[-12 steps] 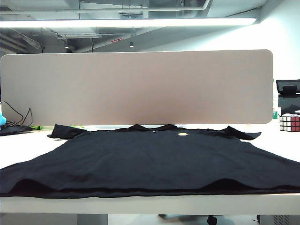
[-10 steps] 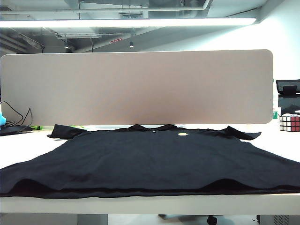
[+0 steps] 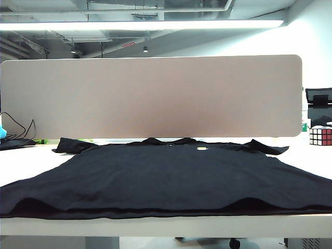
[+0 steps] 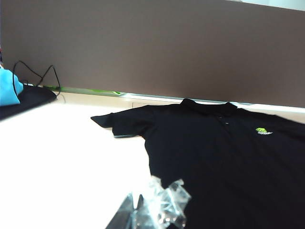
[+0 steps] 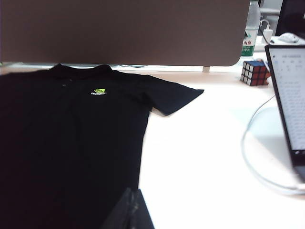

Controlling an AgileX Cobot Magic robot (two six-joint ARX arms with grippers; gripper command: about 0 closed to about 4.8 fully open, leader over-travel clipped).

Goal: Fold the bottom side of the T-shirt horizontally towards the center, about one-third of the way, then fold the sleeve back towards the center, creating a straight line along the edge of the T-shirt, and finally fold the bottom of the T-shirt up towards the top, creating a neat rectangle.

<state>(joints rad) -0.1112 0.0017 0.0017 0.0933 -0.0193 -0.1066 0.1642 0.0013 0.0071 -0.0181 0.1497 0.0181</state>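
on the white bench (image 3: 21,166), across nearly its whole width: the t-shirt (image 3: 166,176), black, short-sleeved, spread flat and face up, not yet folded anywhere. collar (image 3: 168,141) at the far edge by the grey partition panel (image 3: 150,96); small pale yellow-green chest mark (image 3: 202,149) just beside the collar. the bottom of the t-shirt (image 3: 166,211) runs along the near edge of the bench, its hem lifted into low ripples toward both near corners. one sleeve (image 4: 116,125) lies flat toward the far left corner, the other sleeve (image 5: 174,98) toward the far right, both resting on bare bench. left gripper (image 4: 143,214): well above the near left part of the bench, beside the shirt's left side, fingers pressed together, holding nothing; a crumpled clear plastic wrap (image 4: 167,202) covers its tip. right gripper (image 5: 129,212): well above the near right part of the bench, at the shirt's right side edge, fingers pressed together, holding nothing. neither gripper shows in the exterior view. other items: rubik's cube (image 5: 254,72) near the far right corner, well apart from the sleeve; laptop screen (image 5: 288,100) at the right edge with a white cable (image 5: 252,167) looping in front of it; plastic bottle (image 5: 248,36) behind the cube; blue object (image 4: 8,86) and black cable (image 4: 35,76) at the far left corner.
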